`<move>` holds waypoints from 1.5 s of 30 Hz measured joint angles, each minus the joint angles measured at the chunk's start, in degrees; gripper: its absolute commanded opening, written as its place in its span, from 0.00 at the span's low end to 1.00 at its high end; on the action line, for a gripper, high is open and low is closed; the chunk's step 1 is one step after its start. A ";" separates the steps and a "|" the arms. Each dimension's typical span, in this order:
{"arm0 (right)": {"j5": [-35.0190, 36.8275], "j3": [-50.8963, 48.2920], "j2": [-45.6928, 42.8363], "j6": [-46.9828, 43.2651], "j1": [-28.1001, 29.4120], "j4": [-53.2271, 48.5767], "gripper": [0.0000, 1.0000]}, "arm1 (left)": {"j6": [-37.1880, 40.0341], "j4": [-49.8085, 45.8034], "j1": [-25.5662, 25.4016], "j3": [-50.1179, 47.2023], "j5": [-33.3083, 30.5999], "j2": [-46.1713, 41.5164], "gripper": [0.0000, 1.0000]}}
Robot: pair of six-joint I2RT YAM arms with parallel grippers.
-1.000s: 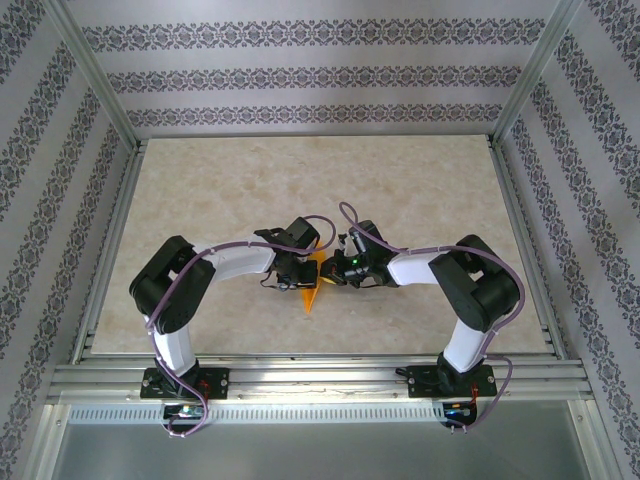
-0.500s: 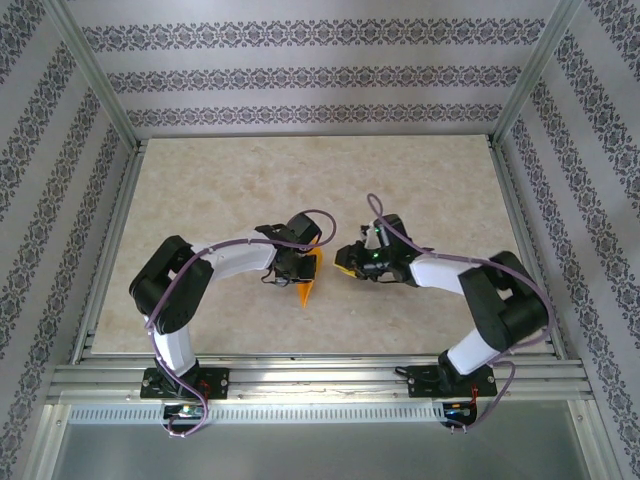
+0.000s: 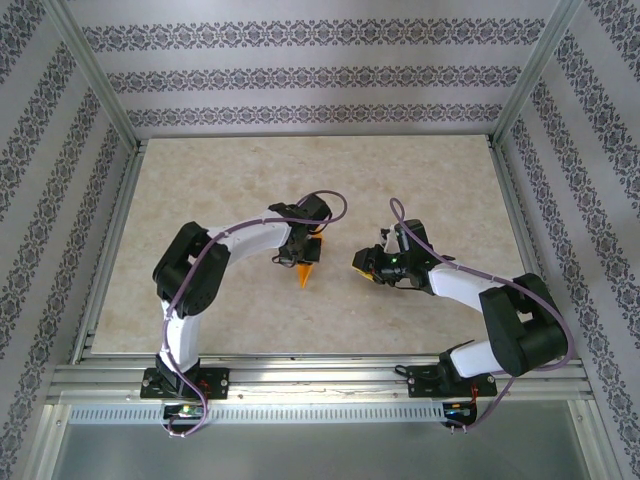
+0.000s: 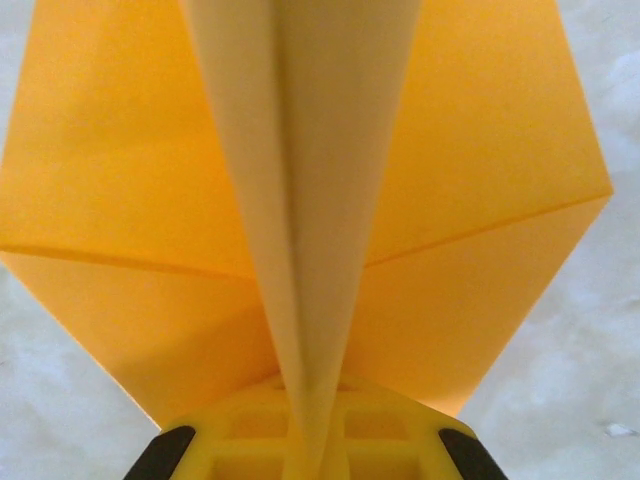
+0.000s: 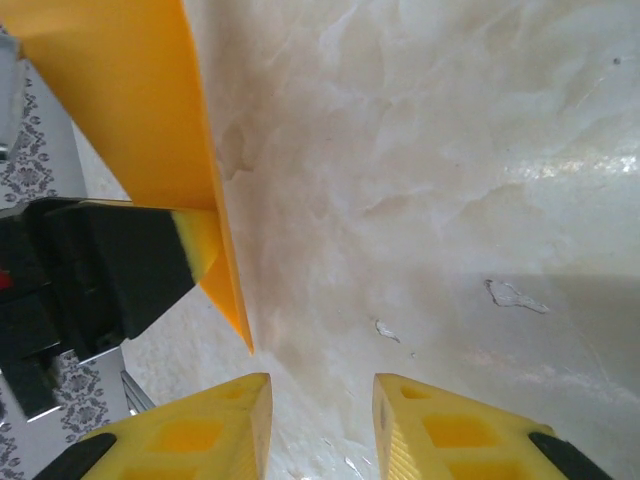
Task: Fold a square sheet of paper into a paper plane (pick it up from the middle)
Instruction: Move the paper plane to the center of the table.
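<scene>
Figure: two-arm cell, folding stage. Top view: the left arm reaches toward the middle of the marbled table (image 3: 420, 190), its left end effector (image 3: 303, 250) clenched on the orange paper plane (image 3: 306, 272). The plane sits just left of the table's centre, with its pointed tip directed toward the near edge. The right end effector (image 3: 362, 266) lies to the right of the plane, clearly apart from it and low over the table.

Left wrist view: the plane (image 4: 480, 200) spreads into two orange wings on either side of a pale centre ridge. This ridge runs down into the left end effector (image 4: 305, 440), which pinches it between yellow fingers.

Right wrist view: the right end effector (image 5: 320, 420) is released, its two yellow fingertips (image 5: 440, 430) parted with bare table (image 5: 420, 150) showing between them. The plane (image 5: 130, 90) stands edge-on at upper left, gripped by a yellow-tipped black finger (image 5: 195, 250) of the other arm. Whether the plane's tip touches the table cannot be told.
</scene>
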 measured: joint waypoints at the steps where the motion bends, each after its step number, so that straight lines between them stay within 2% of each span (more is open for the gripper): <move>1: 0.00 -0.11 -0.02 0.00 0.00 -0.02 0.33 | 0.17 -0.44 0.00 0.13 0.02 0.46 0.02; 16: 0.00 -0.52 -0.11 0.02 0.00 -0.02 0.35 | 0.81 -2.82 0.04 3.04 0.42 3.10 0.05; 23: 0.00 -0.52 0.00 0.02 0.00 0.00 0.35 | 0.28 -3.19 0.26 3.41 0.39 3.34 0.13; 34: -0.02 -0.52 0.85 0.02 0.00 0.00 0.36 | -1.86 -3.19 0.31 3.43 0.35 3.54 0.17; 45: -0.24 -0.52 0.96 -0.26 -0.02 0.00 0.36 | -6.01 -3.23 0.28 3.89 -2.45 3.93 0.34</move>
